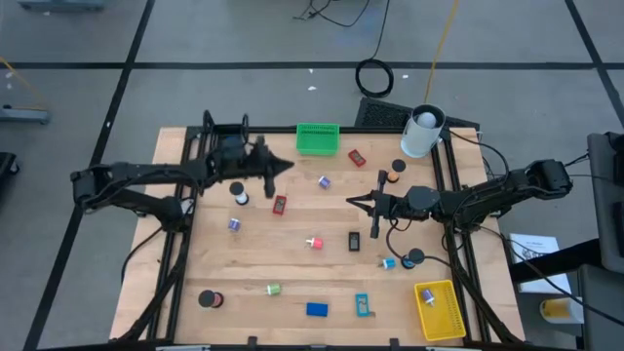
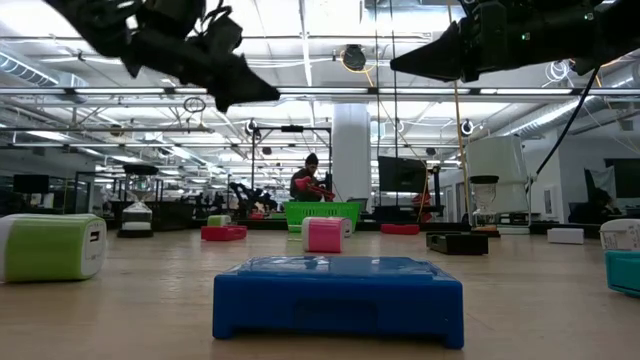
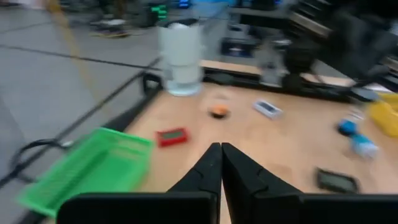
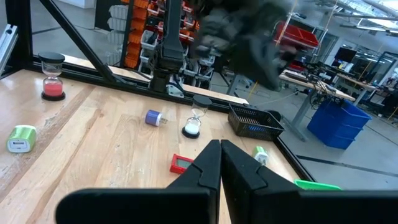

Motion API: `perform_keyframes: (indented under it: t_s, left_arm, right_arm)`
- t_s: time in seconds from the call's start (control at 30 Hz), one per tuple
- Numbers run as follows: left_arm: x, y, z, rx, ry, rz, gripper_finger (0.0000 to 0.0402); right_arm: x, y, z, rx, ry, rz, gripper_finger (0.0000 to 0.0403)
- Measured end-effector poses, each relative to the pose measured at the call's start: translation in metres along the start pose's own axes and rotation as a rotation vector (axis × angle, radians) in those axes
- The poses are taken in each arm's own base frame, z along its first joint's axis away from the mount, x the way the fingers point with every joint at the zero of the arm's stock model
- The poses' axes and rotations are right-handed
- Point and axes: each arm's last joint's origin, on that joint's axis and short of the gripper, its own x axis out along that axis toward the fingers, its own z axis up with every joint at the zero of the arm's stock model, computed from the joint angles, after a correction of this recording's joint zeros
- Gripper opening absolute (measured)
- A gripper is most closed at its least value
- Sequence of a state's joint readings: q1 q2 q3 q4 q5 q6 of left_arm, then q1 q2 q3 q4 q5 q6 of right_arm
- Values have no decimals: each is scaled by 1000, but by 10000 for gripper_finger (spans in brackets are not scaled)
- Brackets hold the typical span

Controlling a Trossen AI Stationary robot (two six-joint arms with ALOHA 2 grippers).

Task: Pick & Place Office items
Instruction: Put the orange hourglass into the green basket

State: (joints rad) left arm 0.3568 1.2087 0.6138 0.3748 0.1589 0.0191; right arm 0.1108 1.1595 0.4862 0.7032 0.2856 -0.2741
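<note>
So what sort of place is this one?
Probably a large open lab or workshop hall: rows of ceiling lights, a person at a distant bench, and shelving with orange bins beyond the table.

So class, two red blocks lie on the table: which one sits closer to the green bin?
The red block just right of the green bin. The other red block lies farther down, mid-table.

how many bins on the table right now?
3. A green bin at the far edge near the middle, a black bin to the left of it, and a yellow bin at the near right corner. The black one is partly hidden by the left arm.
</note>
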Motion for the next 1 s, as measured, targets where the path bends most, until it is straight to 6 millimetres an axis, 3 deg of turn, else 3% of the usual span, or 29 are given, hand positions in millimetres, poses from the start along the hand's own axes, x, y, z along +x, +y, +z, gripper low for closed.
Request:
perform_keyframes:
  t_s: [0.23,0.53,0.67,0.87,1.0]
  left_arm:
    - [-9,-15,-35,29,-82,-96,18]
    - [-28,-28,-69,79,-182,-135,4]
    - [-32,-30,-76,82,-179,-141,15]
    - [-32,-30,-78,49,-165,-144,36]
    - [-32,-32,-78,44,-162,-159,35]
  right_arm:
    - [1,-4,-1,11,4,-19,4]
    - [2,-9,-3,168,24,-67,4]
    - [6,-9,0,153,199,-127,4]
    - [12,-14,27,243,444,-119,4]
    - [6,-23,43,316,614,-161,6]
